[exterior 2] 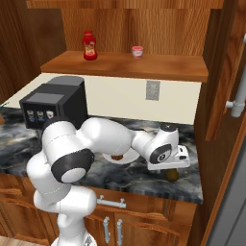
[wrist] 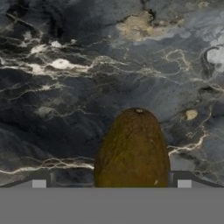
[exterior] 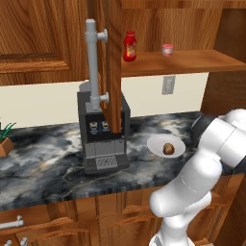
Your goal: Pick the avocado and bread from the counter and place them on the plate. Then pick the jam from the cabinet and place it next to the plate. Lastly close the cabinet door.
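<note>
The wide-open claw (wrist: 111, 183) hangs over the avocado (wrist: 132, 148) beside the plate (exterior: 156, 142); it should squeeze next.

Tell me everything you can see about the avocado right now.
The avocado is a dark olive-brown oval with a rough, pebbled skin and a small stem nub at its far end. It lies on the dark marble counter, off the plate, between the open gripper's fingertips. The one on the left of the hand view doesn't touch it; whether the one on the right does can't be told.

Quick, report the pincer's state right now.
Pincer: open, jaws wide on either side of the avocado on the counter, not closed on it.
</note>
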Available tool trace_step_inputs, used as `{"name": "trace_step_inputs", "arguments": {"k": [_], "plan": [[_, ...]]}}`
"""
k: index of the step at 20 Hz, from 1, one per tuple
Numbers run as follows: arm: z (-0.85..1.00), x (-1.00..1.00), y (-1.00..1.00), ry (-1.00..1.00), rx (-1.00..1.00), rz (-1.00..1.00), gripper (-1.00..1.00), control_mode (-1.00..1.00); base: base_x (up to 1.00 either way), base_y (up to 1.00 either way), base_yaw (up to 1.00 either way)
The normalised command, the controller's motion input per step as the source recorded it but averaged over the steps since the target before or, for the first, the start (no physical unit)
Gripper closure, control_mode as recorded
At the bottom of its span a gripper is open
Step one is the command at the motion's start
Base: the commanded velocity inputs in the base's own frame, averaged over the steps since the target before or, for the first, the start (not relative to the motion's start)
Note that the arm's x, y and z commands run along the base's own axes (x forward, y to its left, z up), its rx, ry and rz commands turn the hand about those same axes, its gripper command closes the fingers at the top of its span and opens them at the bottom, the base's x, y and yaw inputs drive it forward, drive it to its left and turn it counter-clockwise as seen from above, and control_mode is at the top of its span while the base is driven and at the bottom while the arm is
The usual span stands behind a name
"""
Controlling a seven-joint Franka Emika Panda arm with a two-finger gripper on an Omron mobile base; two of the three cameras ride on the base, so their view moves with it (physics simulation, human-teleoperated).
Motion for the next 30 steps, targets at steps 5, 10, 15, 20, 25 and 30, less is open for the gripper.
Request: {"name": "trace_step_inputs", "arguments": {"k": [5, 10, 15, 20, 25, 30], "plan": [[-0.04, 0.2, -0.03, 0.0, 0.0, 0.01, -1.0, -1.0, 0.0, 0.0, 0.0], [-0.08, 0.16, -0.06, 0.0, 0.0, 0.01, -1.0, -1.0, 0.0, 0.0, 0.0], [-0.13, 0.01, -0.22, 0.0, 0.0, 0.0, -1.0, -1.0, 0.0, 0.0, 0.0], [-0.14, 0.0, -0.27, 0.0, 0.0, 0.0, -1.0, -1.0, 0.0, 0.0, 0.0], [-0.16, 0.0, -0.02, 0.0, -0.02, 0.0, -1.0, -1.0, 0.0, 0.0, 0.0], [-0.39, 0.01, 0.0, 0.1, 0.0, 0.0, -1.0, -1.0, 0.0, 0.0, 0.0]]}}
